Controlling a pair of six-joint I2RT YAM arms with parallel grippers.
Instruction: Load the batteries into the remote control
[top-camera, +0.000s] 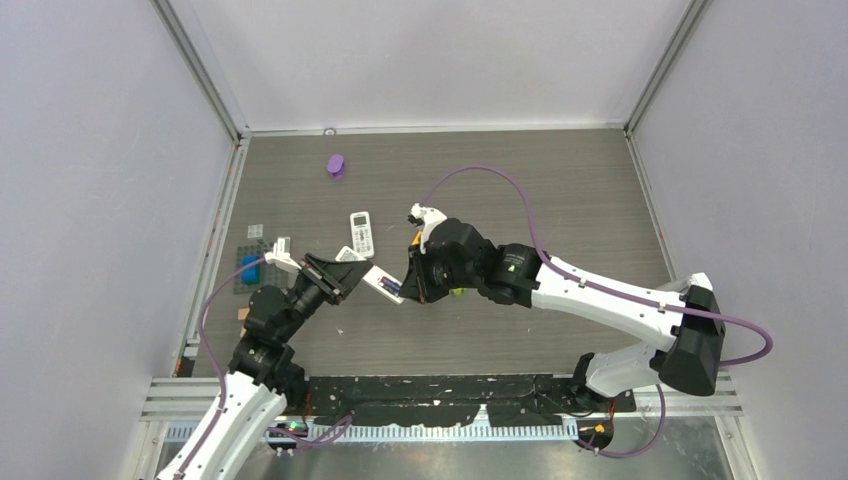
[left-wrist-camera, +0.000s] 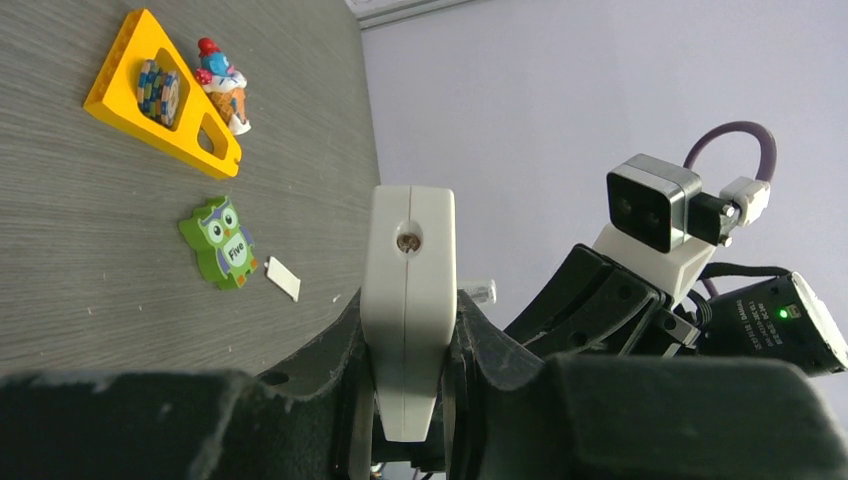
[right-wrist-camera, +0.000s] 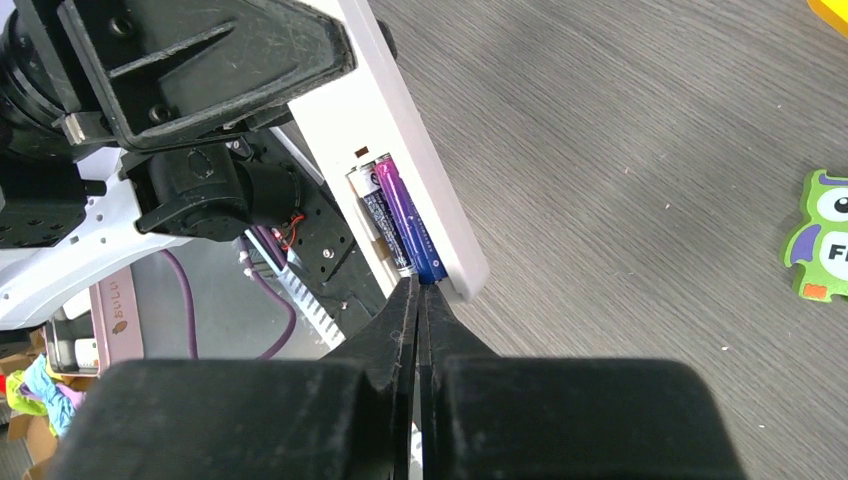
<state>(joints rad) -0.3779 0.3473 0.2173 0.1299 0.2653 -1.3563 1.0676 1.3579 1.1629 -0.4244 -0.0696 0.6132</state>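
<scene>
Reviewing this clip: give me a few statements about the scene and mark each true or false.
1. The left gripper clamps a white remote. True.
2. That remote's battery bay is empty. False: a dark battery and a purple battery lie side by side in it.
3. The right gripper stands wide open. False: its jaws are shut, with the tips at the batteries' near end.
4. A second remote lies on the table. True.
</scene>
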